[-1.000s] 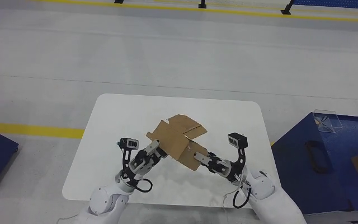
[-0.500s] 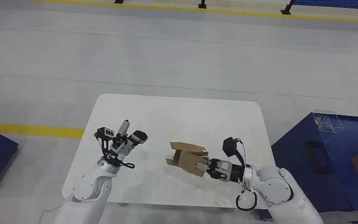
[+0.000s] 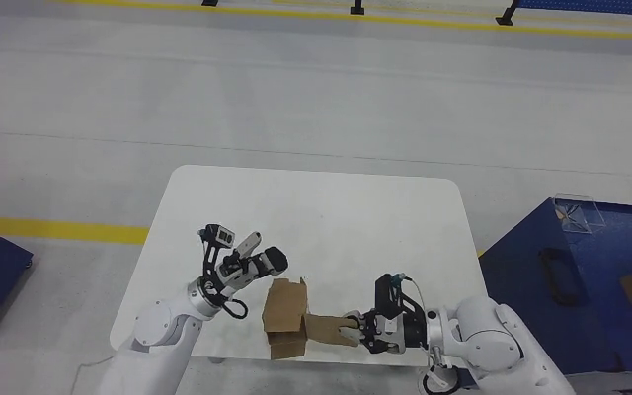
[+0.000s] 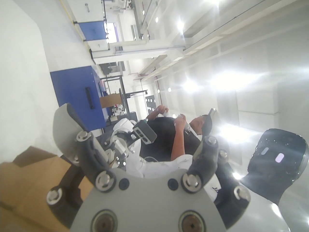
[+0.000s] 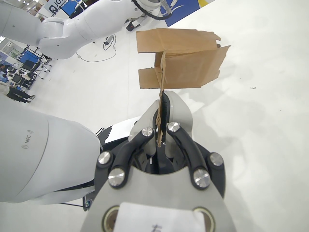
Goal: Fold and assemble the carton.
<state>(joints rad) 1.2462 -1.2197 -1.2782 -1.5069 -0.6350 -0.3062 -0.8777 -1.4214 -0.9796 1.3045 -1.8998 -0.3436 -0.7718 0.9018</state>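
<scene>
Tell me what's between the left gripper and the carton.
Nothing; the top view shows bare table between the left gripper and the carton.

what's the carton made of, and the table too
Carton: looks like plain brown cardboard, matte, judging by its creased flaps and the ragged edge pinched in the right claw. Table: smooth white top with a faint sheen, maybe laminate or painted board; cannot tell which.

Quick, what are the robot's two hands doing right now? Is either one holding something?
Left gripper: open, holding nothing.
Right gripper: closed on a flap of the carton.
</scene>
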